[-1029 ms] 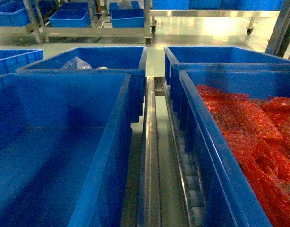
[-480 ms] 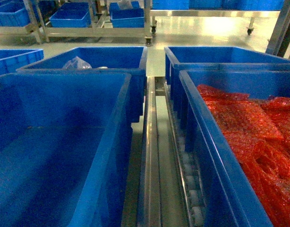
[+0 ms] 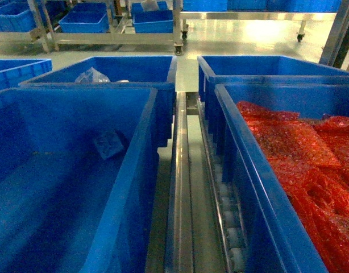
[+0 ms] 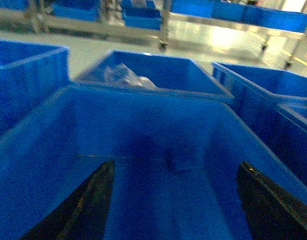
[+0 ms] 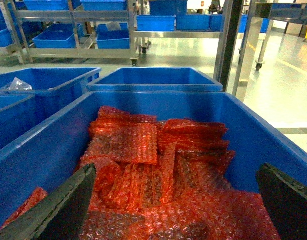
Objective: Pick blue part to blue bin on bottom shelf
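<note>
Two big blue bins sit nearest in the head view, one on each side of a steel rail (image 3: pixel 182 187) with small white rollers (image 3: pixel 230 227) beside it. Inside the left blue bin (image 3: pixel 134 170) falls one small blue part (image 3: pixel 109 143), just let go and still in the air in front of the lower back wall near where the wall meets the floor of the bin; nothing else shows in that bin. The left wrist view shows the same part (image 4: pixel 179 159) as a blurred dark shape, well ahead of the left claw (image 4: pixel 176 205), whose two black fingers (image 4: pixel 88 200) stand wide apart with nothing between them. Filling the right bin (image 3: pixel 248 187) is a heap of red bubble-wrap bags (image 3: pixel 305 165), too many and too jumbled to count. The right claw (image 5: pixel 178 205) hangs over that heap, its two fingers (image 5: pixel 63 205) also spread wide and gripping nothing. Behind these, two more blue bins stand: the left one (image 3: pixel 129 68) holds a crumpled clear plastic bag (image 3: pixel 92 75), the right one (image 3: pixel 265 65) shows no contents from here. Farther back, steel racks (image 3: pixel 112 38) carry several more blue bins.
</note>
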### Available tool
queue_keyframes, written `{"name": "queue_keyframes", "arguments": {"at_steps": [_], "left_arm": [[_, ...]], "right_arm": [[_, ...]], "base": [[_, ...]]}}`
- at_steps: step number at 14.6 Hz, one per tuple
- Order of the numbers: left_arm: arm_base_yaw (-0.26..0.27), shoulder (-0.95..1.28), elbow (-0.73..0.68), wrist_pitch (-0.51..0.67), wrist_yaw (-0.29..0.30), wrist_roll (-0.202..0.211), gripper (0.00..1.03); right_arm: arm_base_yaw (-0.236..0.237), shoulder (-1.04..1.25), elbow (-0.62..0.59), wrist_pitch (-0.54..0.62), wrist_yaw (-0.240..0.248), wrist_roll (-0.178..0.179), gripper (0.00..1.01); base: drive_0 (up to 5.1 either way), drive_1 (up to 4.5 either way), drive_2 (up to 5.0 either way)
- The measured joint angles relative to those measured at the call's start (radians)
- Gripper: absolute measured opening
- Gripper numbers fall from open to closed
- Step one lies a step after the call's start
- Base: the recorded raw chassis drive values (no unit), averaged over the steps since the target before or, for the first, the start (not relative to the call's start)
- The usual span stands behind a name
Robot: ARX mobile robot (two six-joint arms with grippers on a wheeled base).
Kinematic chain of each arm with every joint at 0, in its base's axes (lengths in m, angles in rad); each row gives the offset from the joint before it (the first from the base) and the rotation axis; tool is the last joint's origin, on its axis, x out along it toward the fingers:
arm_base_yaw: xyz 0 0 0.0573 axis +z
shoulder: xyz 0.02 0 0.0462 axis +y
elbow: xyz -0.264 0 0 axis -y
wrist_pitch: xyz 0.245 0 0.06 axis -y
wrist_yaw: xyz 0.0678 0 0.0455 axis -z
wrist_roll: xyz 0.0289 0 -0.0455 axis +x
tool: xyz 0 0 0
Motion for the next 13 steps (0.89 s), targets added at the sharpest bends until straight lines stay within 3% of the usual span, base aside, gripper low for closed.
{"name": "queue_keyframes", "arguments": {"at_steps": [1,2,5,7,8,13], "left_arm": [[0.030,-0.053,-0.024,0.014,-0.010,0.058,0.60],[0.045,-0.104,-0.033,0.001,0.003,0.085,0.47],[0.092,-0.241,-0.101,-0.096,0.053,0.113,0.06],[0.179,-0.309,-0.125,-0.114,0.145,0.114,0.02],[0.191,-0.325,-0.154,-0.108,0.137,0.114,0.02],[0.183,-0.498,-0.159,-0.271,0.151,0.115,0.02]], "right_arm": [[0.000,0.000,0.000,0.001,0.000,0.000,0.98],[0.000,0.000,0.000,0.000,0.000,0.000,0.98],[0.000,0.000,0.000,0.001,0.000,0.000,0.98],[0.000,0.000,0.000,0.001,0.000,0.000,0.98],[0.000,0.000,0.000,0.000,0.000,0.000,0.98],[0.000,0.000,0.000,0.001,0.000,0.000,0.98]], "base": [[0.0,0.00,0.0],[0.0,0.00,0.0],[0.0,0.00,0.0],[0.0,0.00,0.0],[0.0,0.00,0.0],[0.0,0.00,0.0]]}}
